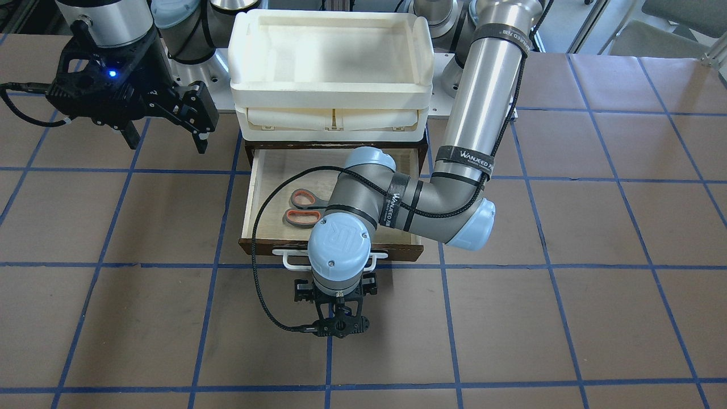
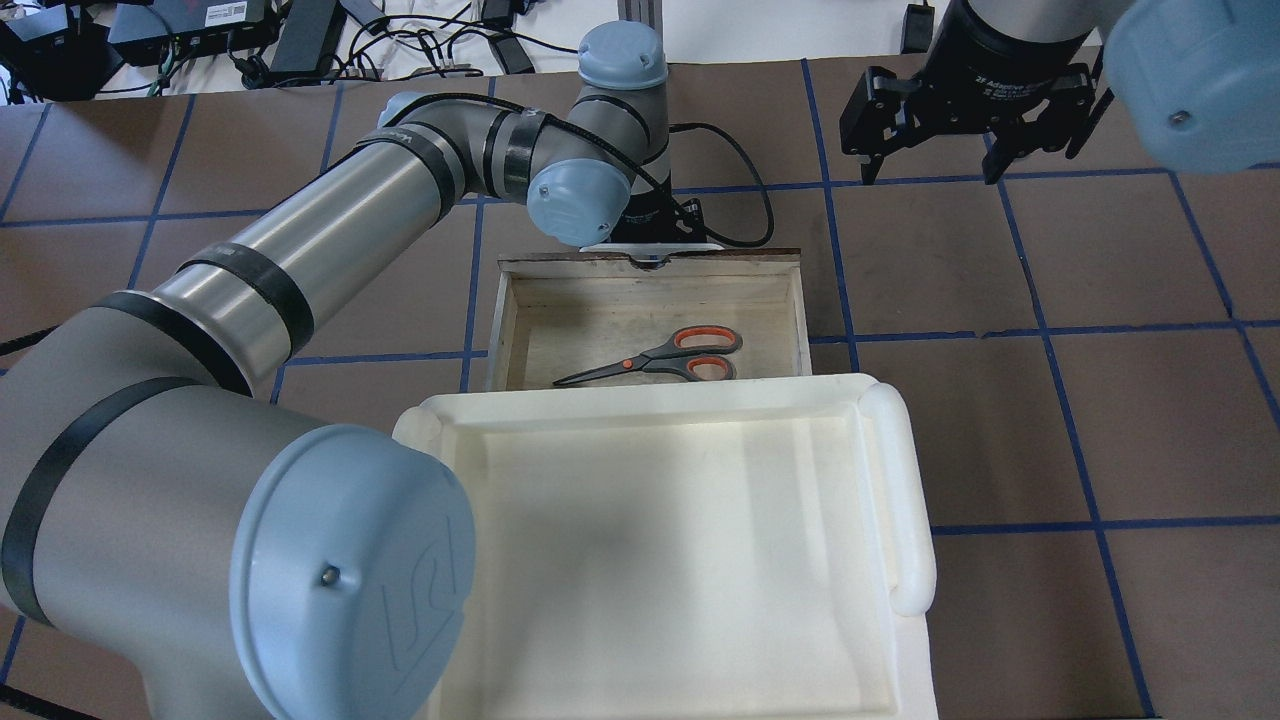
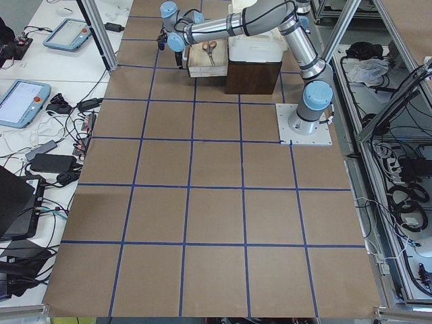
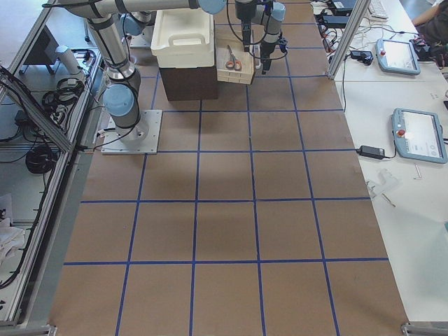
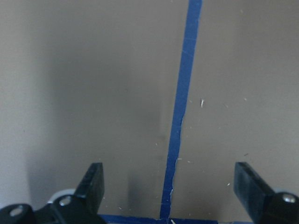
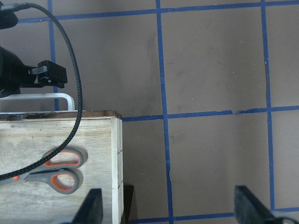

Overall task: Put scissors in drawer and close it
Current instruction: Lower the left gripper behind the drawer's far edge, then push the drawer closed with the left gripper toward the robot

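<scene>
Over the gridded table (image 2: 1000,400), the left gripper (image 5: 171,181) is hovering, spread wide and empty, just beyond the open drawer's (image 2: 510,320) white handle (image 1: 287,262). The scissors (image 2: 665,355) are lying inside the drawer, loops pointing right. Farther right, the right gripper (image 6: 170,205) is hanging released, holding nothing.

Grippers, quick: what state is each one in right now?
Left gripper: open, holding nothing.
Right gripper: open, holding nothing.
</scene>
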